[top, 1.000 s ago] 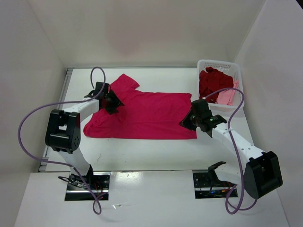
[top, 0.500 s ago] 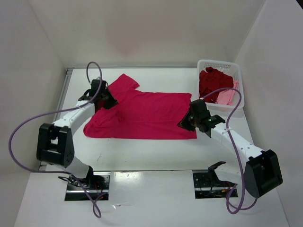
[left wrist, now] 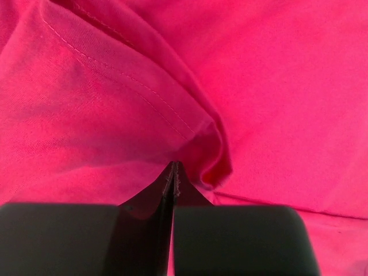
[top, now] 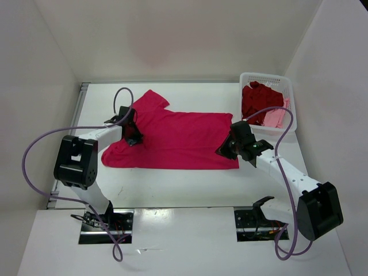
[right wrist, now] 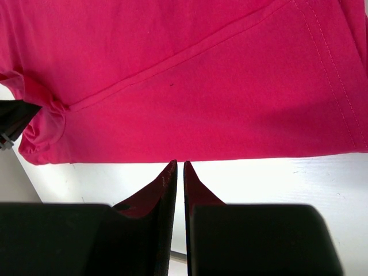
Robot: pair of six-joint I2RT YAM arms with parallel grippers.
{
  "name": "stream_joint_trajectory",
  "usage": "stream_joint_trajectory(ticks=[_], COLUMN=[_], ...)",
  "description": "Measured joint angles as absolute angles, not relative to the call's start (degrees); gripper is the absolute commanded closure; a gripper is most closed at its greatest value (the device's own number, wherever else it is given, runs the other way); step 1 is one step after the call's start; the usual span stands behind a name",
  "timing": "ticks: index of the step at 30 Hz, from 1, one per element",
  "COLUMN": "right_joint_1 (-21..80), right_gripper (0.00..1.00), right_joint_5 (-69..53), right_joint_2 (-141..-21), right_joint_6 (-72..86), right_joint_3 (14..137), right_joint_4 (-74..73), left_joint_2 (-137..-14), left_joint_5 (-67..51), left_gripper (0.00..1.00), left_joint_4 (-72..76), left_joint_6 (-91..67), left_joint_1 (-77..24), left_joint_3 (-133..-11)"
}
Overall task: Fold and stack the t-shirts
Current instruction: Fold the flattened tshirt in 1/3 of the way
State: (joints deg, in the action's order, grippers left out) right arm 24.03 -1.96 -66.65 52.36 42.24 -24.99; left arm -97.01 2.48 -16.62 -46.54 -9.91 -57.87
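A crimson-magenta t-shirt [top: 178, 141] lies spread flat across the table. My left gripper [top: 135, 140] rests on its left part beside the sleeve. In the left wrist view the left gripper [left wrist: 173, 165] is shut, with a puckered fold of the shirt [left wrist: 276, 86] gathered at the tips. My right gripper [top: 221, 150] hovers at the shirt's near right corner. Its jaws [right wrist: 179, 163] stand almost together, tips well above the cloth. A darker red t-shirt [top: 259, 102] and a light pink one [top: 275, 118] lie in the basket.
The white perforated basket [top: 290, 86] stands at the back right, against the right wall. White walls close in the table on the left, back and right. Bare table runs along the near side below the shirt [top: 172, 187].
My left gripper has closed on the cloth and shifted a little toward the near edge. The right arm and the shirt have stayed put.
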Motion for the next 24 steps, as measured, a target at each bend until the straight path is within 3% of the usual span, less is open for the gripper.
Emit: stream_joint_trajectory(ticks=[13,24], right_joint_1=[24.03,25.5], right_gripper=[0.87,0.87], right_joint_5=[-1.96,-2.31], right_joint_2=[-66.87,-69.82], right_joint_6=[52.36,52.69], right_joint_3=[42.26,42.46], right_joint_4=[-24.88,-23.49], left_joint_2=[-100.12,-95.79], left_joint_5=[-1.63,-1.3], left_gripper=[0.96,0.82], left_joint_4=[-14.17,-14.22], left_joint_6=[-46.74,-46.57], left_joint_1=[-12.6,-15.79], left_joint_3=[-61.93,-61.06])
